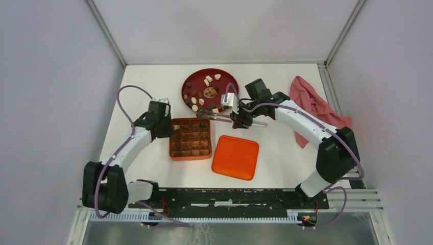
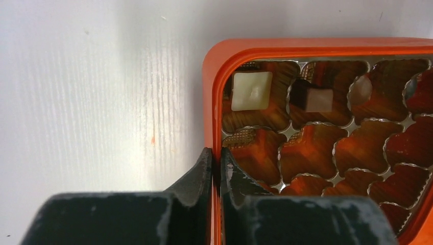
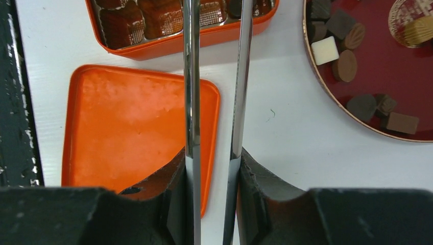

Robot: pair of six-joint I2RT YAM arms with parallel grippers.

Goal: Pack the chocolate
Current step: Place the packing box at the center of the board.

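Several small chocolates, dark brown and cream-white [image 1: 194,100], lie on the red plate [image 1: 204,70] at the back; they also show in the right wrist view [image 3: 345,65]. The orange box [image 1: 190,157] with moulded cells holds a white square piece [image 2: 251,91] and a brown piece [image 2: 312,97] in its corner cells. My left gripper [image 2: 213,153] is shut on the box's rim [image 2: 316,45]. My right gripper [image 3: 213,153] is shut on metal tongs [image 3: 191,76]. In the top view the tongs [image 1: 214,117] point left, their tips between the plate and the box; nothing shows between the tips.
The orange lid [image 1: 235,157] lies flat to the right of the box, also seen under the tongs in the right wrist view [image 3: 133,127]. A red cloth [image 1: 311,104] lies at the back right. Grey walls enclose the white table on three sides.
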